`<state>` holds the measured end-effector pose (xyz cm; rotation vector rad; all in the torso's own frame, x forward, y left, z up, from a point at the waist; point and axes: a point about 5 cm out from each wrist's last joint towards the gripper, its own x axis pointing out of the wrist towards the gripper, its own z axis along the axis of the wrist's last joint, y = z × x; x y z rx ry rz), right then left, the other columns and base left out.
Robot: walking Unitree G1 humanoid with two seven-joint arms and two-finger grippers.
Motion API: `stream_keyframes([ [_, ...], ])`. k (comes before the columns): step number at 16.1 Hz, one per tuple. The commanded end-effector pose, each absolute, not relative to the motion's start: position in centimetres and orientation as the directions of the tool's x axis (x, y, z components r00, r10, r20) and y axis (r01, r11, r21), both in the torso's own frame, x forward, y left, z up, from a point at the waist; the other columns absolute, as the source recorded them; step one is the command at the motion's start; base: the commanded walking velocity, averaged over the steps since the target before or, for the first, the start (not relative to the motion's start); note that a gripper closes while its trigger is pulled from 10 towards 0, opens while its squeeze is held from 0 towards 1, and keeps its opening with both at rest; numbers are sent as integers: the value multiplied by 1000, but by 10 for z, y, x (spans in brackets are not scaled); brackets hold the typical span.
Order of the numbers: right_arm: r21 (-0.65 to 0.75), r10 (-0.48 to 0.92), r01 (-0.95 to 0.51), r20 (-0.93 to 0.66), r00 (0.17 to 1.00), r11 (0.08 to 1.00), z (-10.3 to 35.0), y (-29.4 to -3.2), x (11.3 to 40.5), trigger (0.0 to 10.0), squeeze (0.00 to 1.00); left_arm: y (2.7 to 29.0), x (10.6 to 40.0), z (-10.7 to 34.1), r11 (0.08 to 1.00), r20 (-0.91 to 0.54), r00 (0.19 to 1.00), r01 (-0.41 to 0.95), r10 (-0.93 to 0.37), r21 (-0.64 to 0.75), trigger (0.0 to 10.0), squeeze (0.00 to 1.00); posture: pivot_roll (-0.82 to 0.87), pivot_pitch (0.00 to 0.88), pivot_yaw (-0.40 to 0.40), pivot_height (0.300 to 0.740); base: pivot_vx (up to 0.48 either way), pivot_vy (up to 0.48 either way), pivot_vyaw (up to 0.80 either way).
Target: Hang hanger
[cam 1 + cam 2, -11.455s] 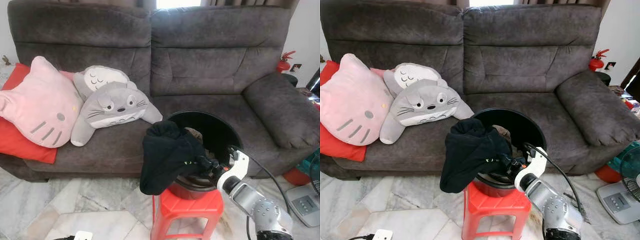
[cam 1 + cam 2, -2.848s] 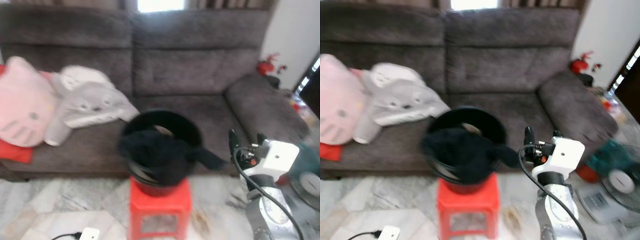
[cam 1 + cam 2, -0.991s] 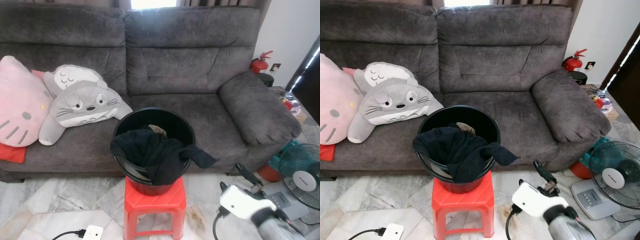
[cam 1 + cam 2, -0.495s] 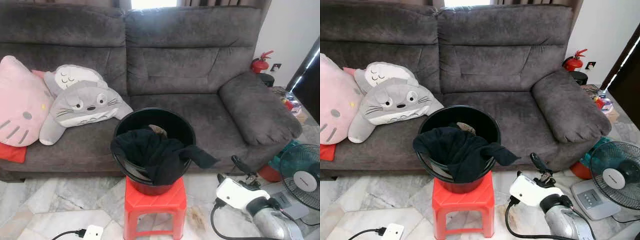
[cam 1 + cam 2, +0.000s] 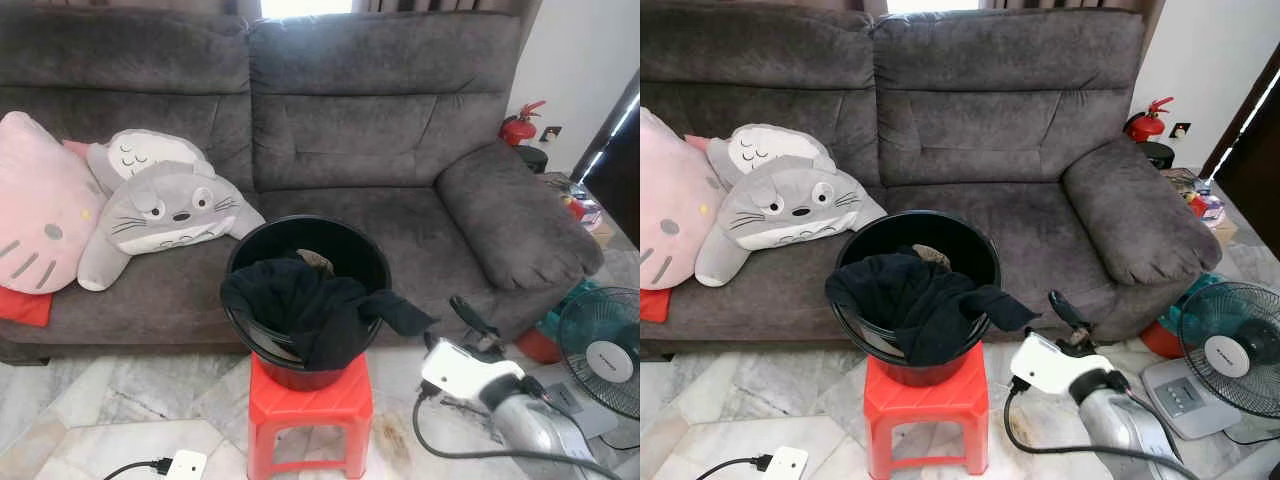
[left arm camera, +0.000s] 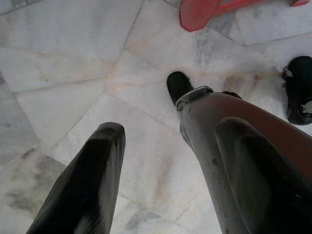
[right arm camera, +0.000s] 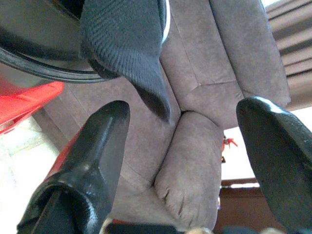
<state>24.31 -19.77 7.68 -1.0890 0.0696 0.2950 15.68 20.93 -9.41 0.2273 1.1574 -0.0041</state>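
Observation:
A black garment (image 5: 305, 305) lies draped over the rim of a black bucket (image 5: 345, 240), one sleeve hanging off the right side. The bucket stands on a red stool (image 5: 310, 400) in front of a grey sofa (image 5: 380, 120). My right gripper (image 5: 472, 320) is low, just right of the hanging sleeve and apart from it. In the right wrist view the right gripper (image 7: 185, 107) is open, with the sleeve (image 7: 126, 44) ahead between its fingers and untouched. My left gripper (image 6: 170, 129) hangs open over the marble floor.
A pink cat cushion (image 5: 40, 215) and a grey plush (image 5: 165, 205) lie on the sofa's left half. A standing fan (image 5: 600, 350) and a fire extinguisher (image 5: 518, 125) are on the right. A white part of my left gripper shows at lower left.
Long ago my right gripper held the garment at the bucket; it is now let go and draped there. Over the last second the right gripper rose and moved left towards the sleeve.

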Motion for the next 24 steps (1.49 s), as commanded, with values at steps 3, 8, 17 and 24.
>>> stream_keyframes([
  [3,-868,222,-272,-193,956,415,76,-196,250,10000,0,209,156,-95,978,-909,399,115,116,175,10000,0,-223,0,-25,740,0,0,0],
  [8,-865,261,-280,-181,948,416,75,-188,258,10000,0,209,156,-95,978,-909,400,114,115,174,10000,0,-222,0,-25,740,0,0,0],
  [17,-879,276,-252,-145,950,405,81,-185,268,10000,0,209,156,-95,979,-908,401,109,117,174,10000,0,-211,0,-22,740,0,0,0],
  [24,-858,439,-368,-192,878,360,78,-162,261,10000,0,209,156,-95,978,-908,402,110,118,176,10000,0,-211,0,-21,740,0,0,0],
])
